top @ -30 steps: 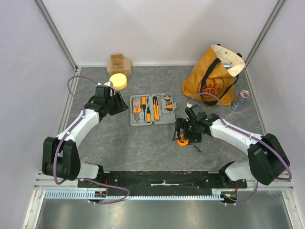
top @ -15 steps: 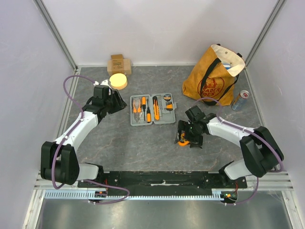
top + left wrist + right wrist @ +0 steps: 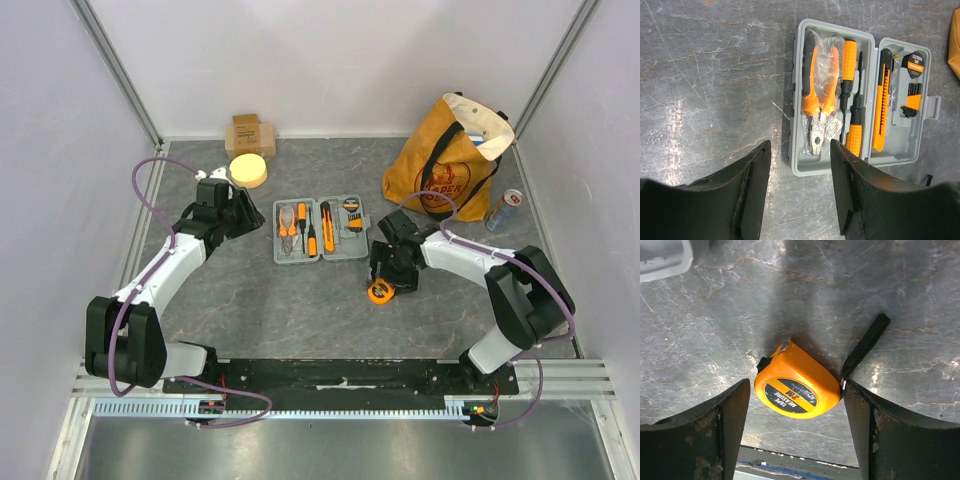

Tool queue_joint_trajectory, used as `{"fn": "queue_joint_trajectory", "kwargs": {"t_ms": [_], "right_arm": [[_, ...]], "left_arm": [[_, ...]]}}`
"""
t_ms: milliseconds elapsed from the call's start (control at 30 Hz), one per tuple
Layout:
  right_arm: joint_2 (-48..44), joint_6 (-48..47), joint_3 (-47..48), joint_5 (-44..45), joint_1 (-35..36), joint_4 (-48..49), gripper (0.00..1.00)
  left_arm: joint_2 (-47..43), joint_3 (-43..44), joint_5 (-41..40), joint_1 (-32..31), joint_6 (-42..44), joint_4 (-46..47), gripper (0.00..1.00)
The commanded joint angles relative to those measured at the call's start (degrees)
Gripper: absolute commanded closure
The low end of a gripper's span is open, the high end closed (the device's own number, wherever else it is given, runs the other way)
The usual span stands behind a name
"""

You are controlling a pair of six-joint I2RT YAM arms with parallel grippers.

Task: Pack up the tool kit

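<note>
The grey tool kit case (image 3: pixel 320 229) lies open at mid table, holding orange-and-black pliers (image 3: pixel 819 102), screwdrivers (image 3: pixel 849 67) and a utility knife (image 3: pixel 881 117) in its slots. My left gripper (image 3: pixel 246 212) is open and empty just left of the case; in the left wrist view its jaws (image 3: pixel 800 146) frame the case's near end. An orange tape measure (image 3: pixel 380 292) lies on the table right of the case's front. My right gripper (image 3: pixel 386 276) is open above it; in the right wrist view the tape measure (image 3: pixel 797 388) sits between the spread fingers, its black strap (image 3: pixel 866 344) by the right finger.
A tan cardboard box (image 3: pixel 249 134) and a yellow round disc (image 3: pixel 248 170) sit at the back left. An orange-brown tote bag (image 3: pixel 448 158) stands at the back right, with a drink can (image 3: pixel 503 210) beside it. A corner of the case (image 3: pixel 662 257) shows in the right wrist view.
My right gripper has lowered slightly over the tape measure on the table. My left arm shifted slightly earlier and has since stayed still.
</note>
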Motion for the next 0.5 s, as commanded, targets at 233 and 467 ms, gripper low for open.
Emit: {"fn": "queue_joint_trajectory", "kwargs": {"t_ms": [233,467], "right_arm": [[9.85,-16.84,7.72,10.33,7.25,2.87,0.32],[10.65,-26.7,9.48,9.62,8.48,3.57,0.34]], "left_arm": [[-1.41,0.77,-1.82,-0.07,0.4,0.87,0.43],[-1.41,0.86,-1.73,0.02,0.58,0.78,0.43]]}}
